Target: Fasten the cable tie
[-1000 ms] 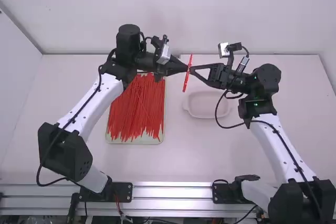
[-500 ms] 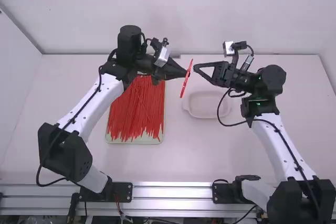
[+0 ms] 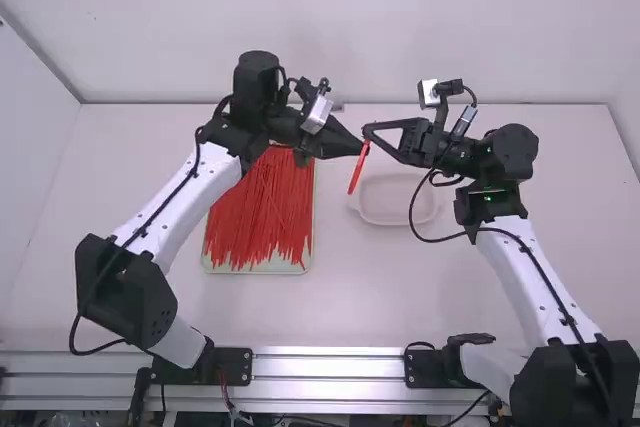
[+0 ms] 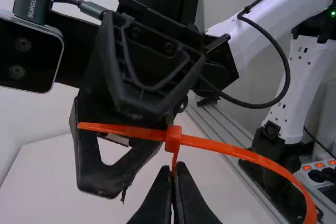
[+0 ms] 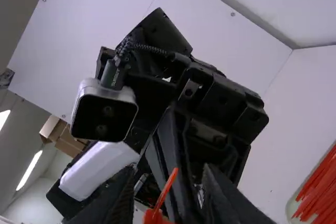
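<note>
Aloft, left gripper (image 4: pixel 172 170) pinched onto red cable tie (image 4: pixel 220 148), right gripper (image 3: pixel 370 135) spread open

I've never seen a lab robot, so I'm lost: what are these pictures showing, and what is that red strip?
Two white-and-black robot arms stand at a white table. One picture looks down from above and behind; the other two come from cameras on each arm's wrist. On the table lie a flat beige tray heaped with red plastic cable ties and a white rounded dish. The left claw is shut on one red cable tie, held in the air; the right claw, open, meets it.
</note>
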